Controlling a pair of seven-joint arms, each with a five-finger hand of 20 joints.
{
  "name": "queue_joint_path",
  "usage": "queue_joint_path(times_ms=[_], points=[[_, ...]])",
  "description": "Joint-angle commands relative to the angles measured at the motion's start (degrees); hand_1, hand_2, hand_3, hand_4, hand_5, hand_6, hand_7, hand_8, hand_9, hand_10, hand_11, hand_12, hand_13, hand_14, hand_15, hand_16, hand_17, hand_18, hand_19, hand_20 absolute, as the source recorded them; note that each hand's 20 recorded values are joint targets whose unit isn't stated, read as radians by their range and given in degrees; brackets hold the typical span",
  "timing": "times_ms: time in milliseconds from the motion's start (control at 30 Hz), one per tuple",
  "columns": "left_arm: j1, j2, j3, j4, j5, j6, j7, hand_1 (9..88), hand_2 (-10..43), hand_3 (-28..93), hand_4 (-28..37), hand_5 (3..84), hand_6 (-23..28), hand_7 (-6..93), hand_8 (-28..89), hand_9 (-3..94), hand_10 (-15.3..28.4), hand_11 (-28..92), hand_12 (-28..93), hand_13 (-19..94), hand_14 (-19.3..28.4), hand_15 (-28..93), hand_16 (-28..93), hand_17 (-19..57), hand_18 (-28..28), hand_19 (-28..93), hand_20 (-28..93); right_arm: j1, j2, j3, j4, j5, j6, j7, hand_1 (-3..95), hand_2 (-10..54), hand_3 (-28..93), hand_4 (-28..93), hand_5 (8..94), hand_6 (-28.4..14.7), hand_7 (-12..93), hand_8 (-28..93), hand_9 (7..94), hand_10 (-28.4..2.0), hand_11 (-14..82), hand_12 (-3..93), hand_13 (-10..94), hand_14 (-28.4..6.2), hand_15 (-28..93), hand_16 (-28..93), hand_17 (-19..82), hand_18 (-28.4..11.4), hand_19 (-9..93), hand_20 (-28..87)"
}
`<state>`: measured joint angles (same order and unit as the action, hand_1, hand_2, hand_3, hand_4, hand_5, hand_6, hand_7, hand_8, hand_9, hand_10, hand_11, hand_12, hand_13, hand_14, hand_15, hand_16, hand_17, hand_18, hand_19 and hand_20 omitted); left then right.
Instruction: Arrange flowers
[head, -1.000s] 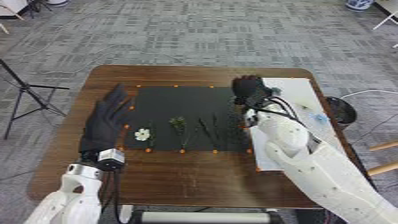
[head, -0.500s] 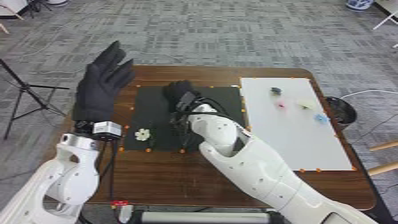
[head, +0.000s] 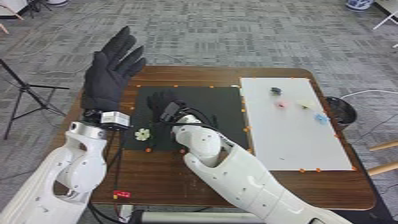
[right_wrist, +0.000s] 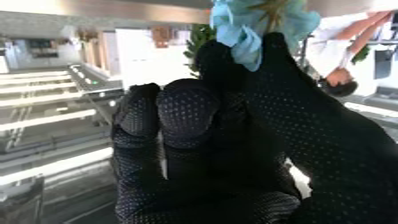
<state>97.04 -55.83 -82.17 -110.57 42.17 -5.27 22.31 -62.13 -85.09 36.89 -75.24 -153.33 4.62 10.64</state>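
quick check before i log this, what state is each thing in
left hand, raised, open
right hand, over the black mat
black mat, flat
white sheet, flat
white flower, face up
pink flower, on the sheet
light blue flower, in bloom, grip unclear

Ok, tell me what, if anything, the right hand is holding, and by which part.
The right hand holds a light-blue flower by the stem just below its head, pinched at the tips of thumb and fingers.
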Motion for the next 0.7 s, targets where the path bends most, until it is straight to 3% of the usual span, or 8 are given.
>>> queue_joint_path(times_ms=[33, 100, 200, 267, 367, 433, 467, 700], points=[[-2.6, -1.65, 1.95, 0.34, 0.53, -0.99, 0.37, 26.0, -1.9, 54, -28.2, 24.7, 0.0, 15.9, -9, 19.9, 9.4, 10, 17, 18, 12.8, 7, 8, -11.2, 18.8, 39, 7, 1.3, -3.3, 0.2, 2.9, -1.5, 7.1, -1.2, 52.5, -9.5, 83, -25, 69.6, 1.6, 48, 10, 76.7, -6.7, 31.9, 56.5, 68, -4.8, 68, 48, 35, -18.9, 83, 48], [-3.0, -1.76, 2.24, 0.44, 0.62, -1.27, 0.28, 25.9, -1.9, 54, -28.1, 24.7, 0.0, 15.9, -9, 19.9, 9.4, 10, 17, 18, 12.8, 7, 8, -11.2, 18.8, 39, 7, 1.3, -4.6, 0.5, 4.3, -1.6, 9.3, -1.7, 52.5, -9.5, 83, -25, 69.5, 1.6, 48, 10, 76.7, -6.5, 31.7, 56.4, 68, -4.7, 68, 48, 35, -18.8, 83, 48], [-3.7, -2.16, 2.86, 0.79, 0.94, -1.62, -0.03, 25.9, -1.9, 54, -28.1, 24.8, -0.1, 16.0, -9, 20.0, 9.5, 10, 17, 18, 12.7, 7, 8, -11.3, 18.8, 39, 7, 0.7, -5.3, 1.5, 2.6, -1.2, 3.5, 1.1, 52.2, -9.5, 82, -27, 67.9, 2.0, 47, 9, 75.9, -6.3, 29.0, 54.9, 67, -4.7, 67, 47, 34, -18.8, 82, 48], [-3.7, -2.28, 2.81, 0.83, 1.00, -2.11, 0.05, 25.9, -1.9, 54, -28.2, 24.7, -0.1, 16.1, -9, 20.0, 9.5, 10, 17, 18, 12.8, 7, 8, -11.3, 18.8, 39, 7, 1.2, -4.1, 0.9, 2.4, 0.3, 4.9, 0.7, 48.3, -9.5, 79, -28, 62.2, 1.2, 46, 5, 72.1, -6.6, 24.0, 50.3, 63, -5.8, 67, 43, 31, -18.4, 81, 47], [-2.5, -2.25, 1.95, 0.33, 0.91, -1.91, 0.14, 26.0, -1.9, 54, -28.2, 24.7, 0.0, 15.9, -9, 20.0, 9.4, 10, 17, 18, 12.7, 7, 8, -11.5, 19.0, 39, 7, 1.1, -3.0, 0.3, 1.2, 1.5, 3.7, 1.7, 39.8, -9.5, 81, -28, 57.4, 0.1, 39, 0, 62.7, -10.0, 34.9, 34.8, 57, -8.3, 73, 34, 28, -18.2, 80, 47], [-2.0, -2.35, 1.53, 0.27, 0.89, -2.19, 0.13, 25.9, -1.9, 54, -28.2, 24.7, 0.0, 15.9, -9, 20.0, 9.4, 10, 17, 18, 12.7, 7, 8, -11.5, 19.0, 39, 7, 1.1, -2.5, -0.1, 0.9, 1.0, 3.4, 2.8, 35.7, -9.5, 84, -28, 55.5, -0.4, 37, -14, 59.4, -11.3, 37.1, 26.6, 55, -8.9, 73, 32, 27, -18.6, 80, 47], [-2.3, -2.16, 1.81, 0.32, 0.92, -1.67, 0.31, 25.8, -2.0, 54, -28.2, 24.8, 0.0, 15.8, -9, 20.0, 9.4, 10, 17, 18, 12.7, 7, 8, -11.5, 19.0, 39, 7, 1.0, -2.4, 0.2, 1.0, 0.8, 3.4, 2.5, 35.2, -9.5, 84, -28, 55.4, -0.4, 37, -15, 59.2, -11.5, 37.2, 26.0, 55, -9.0, 74, 32, 27, -18.7, 80, 47], [-1.9, -1.94, 1.59, 0.36, 0.74, -1.41, 0.41, 25.8, -1.8, 54, -28.2, 24.8, 0.0, 15.8, -9, 20.1, 9.5, 9, 17, 18, 12.7, 7, 8, -11.5, 18.9, 39, 7, 0.9, -1.2, 0.6, -0.1, 0.7, 1.2, 4.0, 34.4, -9.5, 84, -28, 54.5, -0.7, 36, -16, 57.6, -12.0, 37.4, 26.0, 53, -9.4, 74, 31, 25, -19.0, 80, 47]])
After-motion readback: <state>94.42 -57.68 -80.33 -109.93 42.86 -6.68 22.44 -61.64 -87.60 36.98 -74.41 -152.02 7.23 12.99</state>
